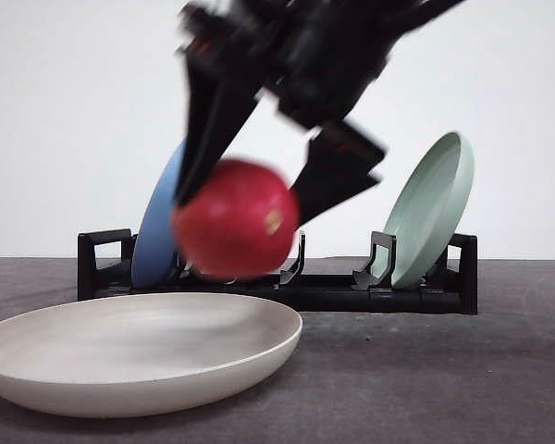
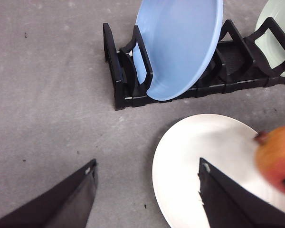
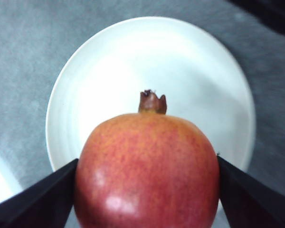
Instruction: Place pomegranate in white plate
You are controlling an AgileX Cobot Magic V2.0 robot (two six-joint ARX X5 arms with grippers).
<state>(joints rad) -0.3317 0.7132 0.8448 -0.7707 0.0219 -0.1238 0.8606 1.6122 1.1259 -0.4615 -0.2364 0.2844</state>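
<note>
Here our right hand [image 3: 147, 190] grips the glossy, slippery, hefty pomegranate [image 1: 236, 219] around its middle above the white plate [image 1: 120, 384]; the left hand [image 2: 147, 197] hangs open.

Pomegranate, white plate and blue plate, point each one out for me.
pomegranate [image 3: 147, 175], right wrist view, middle of its red skin.
white plate [image 1: 102, 333], front view, bare inner surface.
blue plate [image 2: 180, 42], left wrist view, its concave face.

R end effector [image 1: 245, 199] clamped on pomegranate [image 1: 237, 219], L end effector [image 2: 147, 199] spread wide.
</note>
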